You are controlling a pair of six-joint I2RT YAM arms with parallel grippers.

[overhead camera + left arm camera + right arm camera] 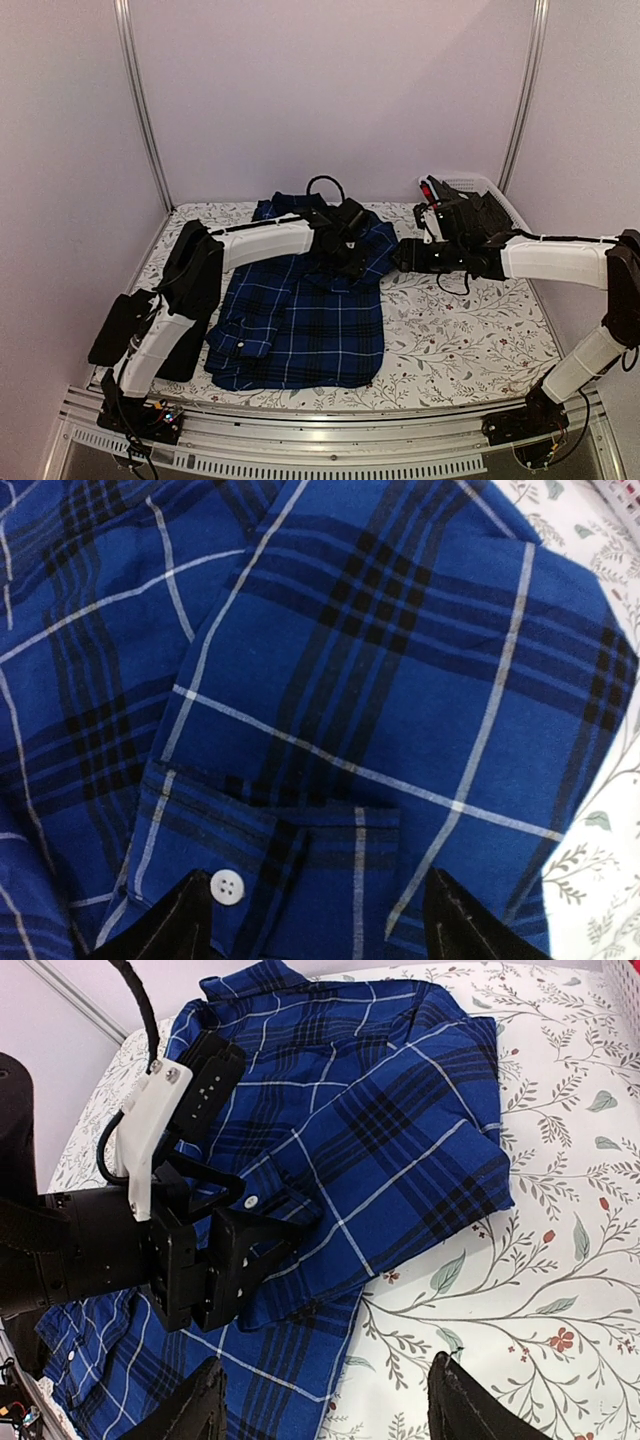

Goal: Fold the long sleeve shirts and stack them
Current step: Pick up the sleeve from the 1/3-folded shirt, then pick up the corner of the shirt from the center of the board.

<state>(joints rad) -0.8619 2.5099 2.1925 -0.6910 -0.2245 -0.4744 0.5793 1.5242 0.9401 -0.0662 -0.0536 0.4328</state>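
Lying flat on the flower-printed table (470, 340), the blue plaid shirt (300, 320) fills the stretch left of the middle, its hem close to the near edge and its collar toward the far edge. A sleeve cuff (240, 345) rests folded across the shirt's near-left part. Farther in, the left claw (318, 920) hangs just over the shirt's far-right part, its fingers spread well apart with nothing between them. Beneath it lie a folded flap of plaid and a white button (229, 886). The right claw (330, 1405) reaches in from the right edge and hovers at the shirt's right border, also wide open and empty. At the far right corner stands a white lattice basket (495, 195), partly hidden by the right arm; its contents cannot be made out.
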